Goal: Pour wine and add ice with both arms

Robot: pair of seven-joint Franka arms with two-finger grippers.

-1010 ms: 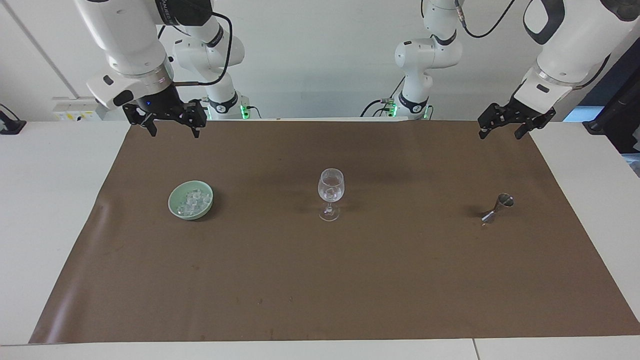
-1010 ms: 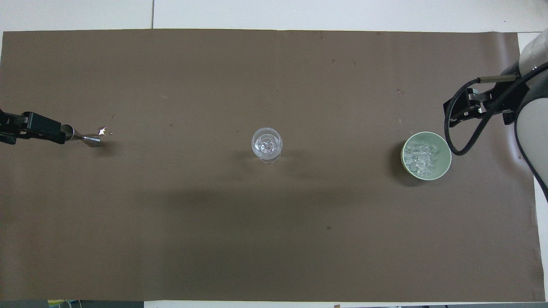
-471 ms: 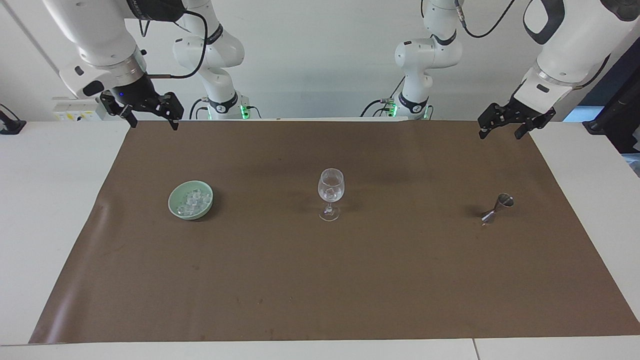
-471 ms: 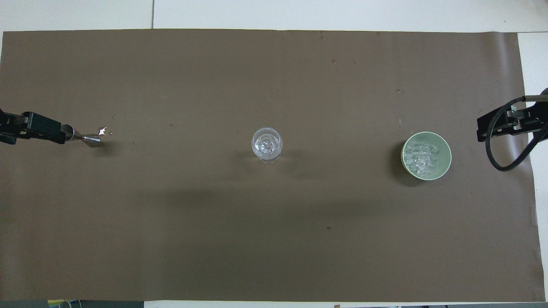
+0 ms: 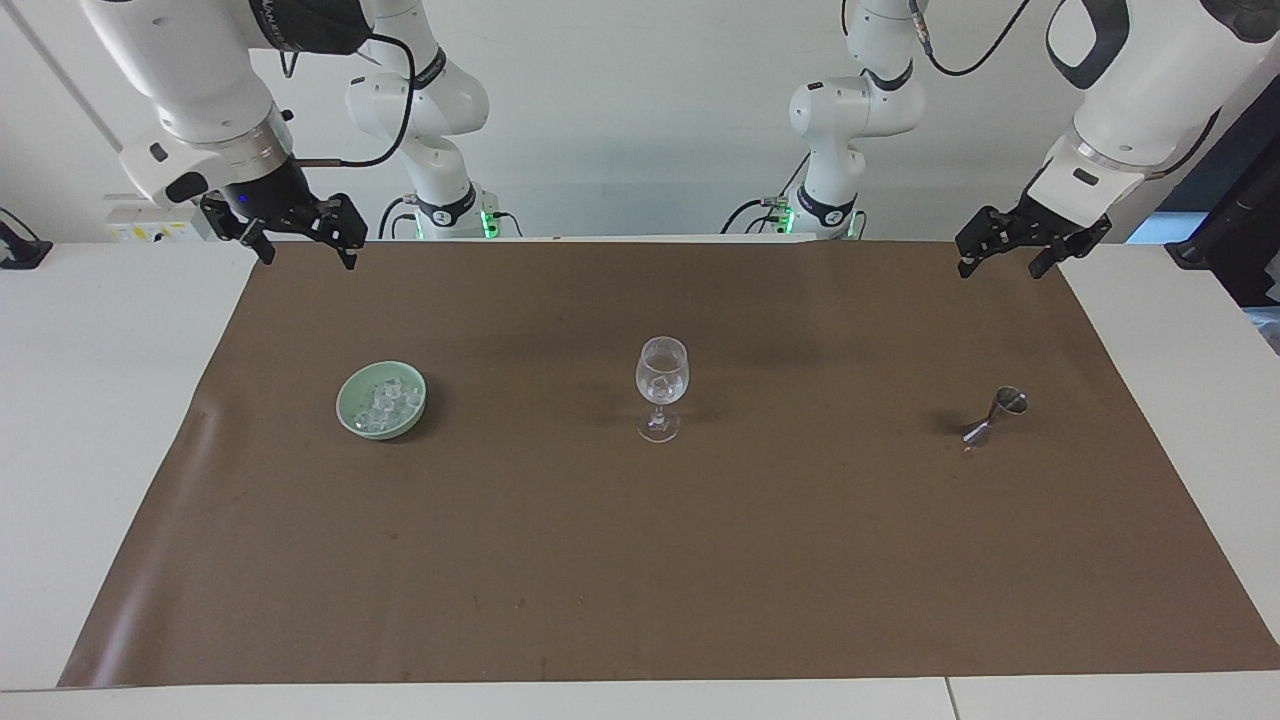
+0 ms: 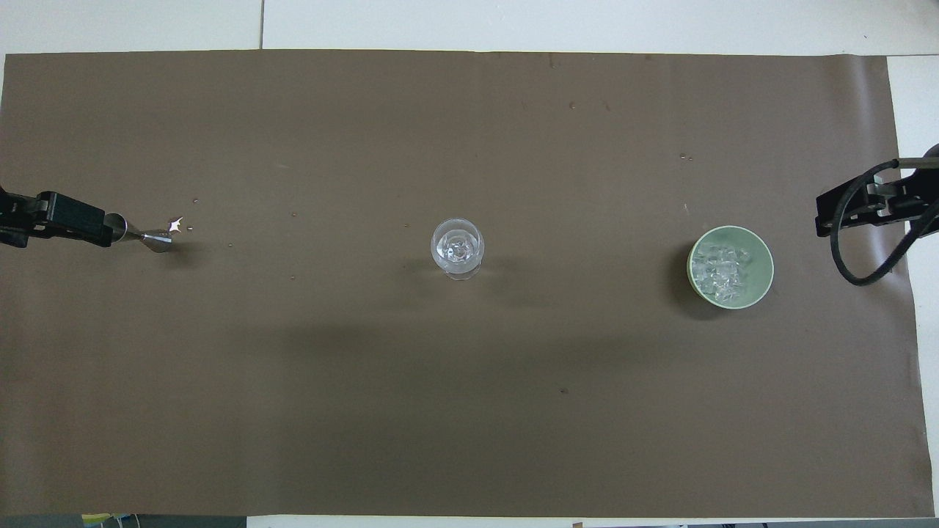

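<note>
One wine glass (image 5: 661,388) stands upright mid-mat with a few cubes inside. One green bowl (image 5: 381,401) toward the right arm's end of the tabletop holds the ice (image 5: 388,403), a heap too many to count. One steel jigger (image 5: 994,416) stands upright toward the left arm's end. A brown mat (image 5: 640,560) covers most of the white tabletop (image 5: 90,400); a pale wall runs along the robots' end. Two arms: the right claw (image 5: 297,238) hangs over one short end of the mat with its fingers apart and empty, and the left claw (image 5: 1010,250) hangs over the mat's other short end, likewise spread and empty. Nothing stands between glass, bowl and jigger, which are well apart
</note>
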